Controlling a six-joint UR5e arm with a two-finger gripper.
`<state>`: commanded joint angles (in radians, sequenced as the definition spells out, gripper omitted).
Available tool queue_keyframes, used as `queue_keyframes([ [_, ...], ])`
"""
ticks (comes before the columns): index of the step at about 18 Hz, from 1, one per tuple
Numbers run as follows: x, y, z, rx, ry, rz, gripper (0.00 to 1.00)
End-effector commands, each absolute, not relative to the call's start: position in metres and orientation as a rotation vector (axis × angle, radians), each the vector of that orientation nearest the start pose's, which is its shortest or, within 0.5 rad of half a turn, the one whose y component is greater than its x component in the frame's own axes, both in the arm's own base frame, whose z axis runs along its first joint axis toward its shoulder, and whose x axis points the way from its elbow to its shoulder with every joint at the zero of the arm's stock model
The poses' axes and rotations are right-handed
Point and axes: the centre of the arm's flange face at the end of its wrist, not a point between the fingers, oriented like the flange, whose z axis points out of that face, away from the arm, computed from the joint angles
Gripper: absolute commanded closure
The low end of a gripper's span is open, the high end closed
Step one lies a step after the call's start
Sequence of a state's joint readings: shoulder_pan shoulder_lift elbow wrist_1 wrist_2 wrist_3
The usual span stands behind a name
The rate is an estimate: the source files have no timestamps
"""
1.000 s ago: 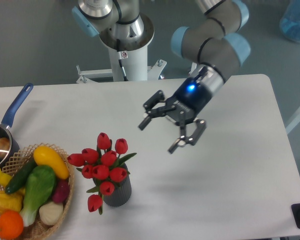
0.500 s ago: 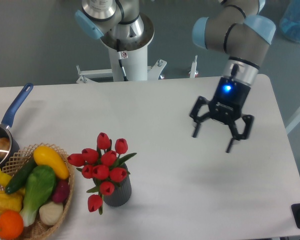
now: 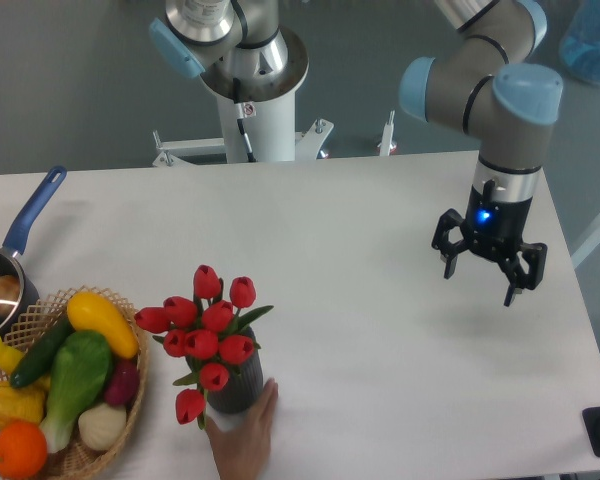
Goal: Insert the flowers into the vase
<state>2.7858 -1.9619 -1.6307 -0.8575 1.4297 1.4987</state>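
The flowers, red tulips with green stems and leaves, stand in the dark grey ribbed vase near the table's front left. A human hand reaches in from the bottom edge and touches the vase's front. My gripper hangs open and empty over the right side of the table, far from the vase, with its fingers pointing down.
A wicker basket of vegetables and fruit sits at the front left beside the vase. A blue-handled saucepan lies at the left edge. The robot's white base stands behind the table. The right table edge is close to the gripper.
The gripper has swung from the table's middle to the right side, staying open. A human hand has come in at the bottom and touches the vase. The flowers have not moved.
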Motion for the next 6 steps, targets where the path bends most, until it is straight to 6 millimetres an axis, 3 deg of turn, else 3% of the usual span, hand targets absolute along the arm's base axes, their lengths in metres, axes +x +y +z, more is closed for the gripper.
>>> queue_keyframes([
  [6,-0.532,0.377,0.298,-2.997,0.455,0.338,0.0],
])
